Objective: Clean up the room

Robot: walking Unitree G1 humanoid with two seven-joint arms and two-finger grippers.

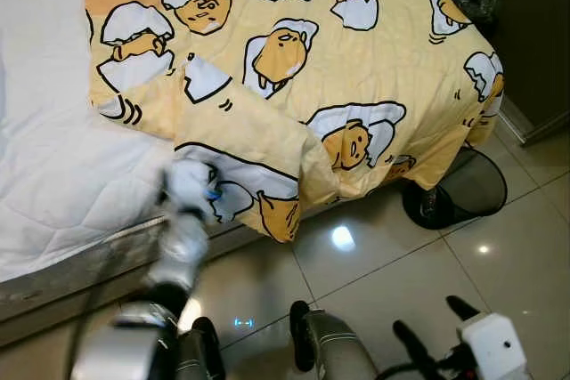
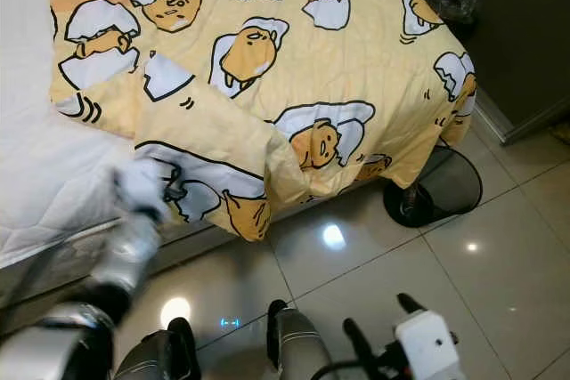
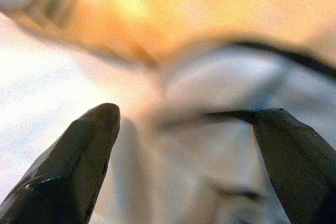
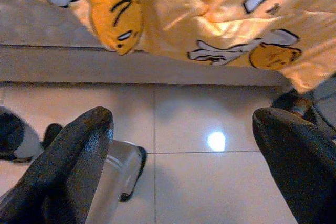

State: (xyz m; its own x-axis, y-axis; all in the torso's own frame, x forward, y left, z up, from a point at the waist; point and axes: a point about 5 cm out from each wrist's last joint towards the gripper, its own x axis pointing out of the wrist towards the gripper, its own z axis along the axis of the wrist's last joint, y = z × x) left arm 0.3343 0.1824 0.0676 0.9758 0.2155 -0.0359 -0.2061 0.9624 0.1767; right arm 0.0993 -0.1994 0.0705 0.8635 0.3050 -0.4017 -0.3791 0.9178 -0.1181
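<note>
- Where the yellow quilt [image 1: 356, 60] hangs off the bed's corner, the left eye view shows the left arm reaching up from below, its gripper [image 1: 200, 189] at the quilt's drooping edge, blurred, just beside the bare white mattress [image 1: 53, 166]. A folded-back flap of quilt lies above it. A black mesh waste bin stands on the tiled floor [image 1: 383, 264] under the quilt's far corner. The right gripper [image 1: 427, 331] sits low, near the robot's legs, over the floor.
- In the right eye view the same scene: the quilt [image 2: 321, 51] covers most of the bed, the mattress [image 2: 36, 175] bare to the left, the left gripper [image 2: 165, 189] against the hanging hem, the waste bin beside the bed's corner.
- In the left wrist view the two fingers [image 3: 73, 166] stand apart, with blurred white and yellow quilt cloth [image 3: 210, 129] close between and beyond them; whether they touch it I cannot tell.
- In the right wrist view the fingers [image 4: 68, 171] are spread wide, holding nothing, over the floor [image 4: 210, 182], with the quilt's edge [image 4: 210, 19] hanging beyond.
</note>
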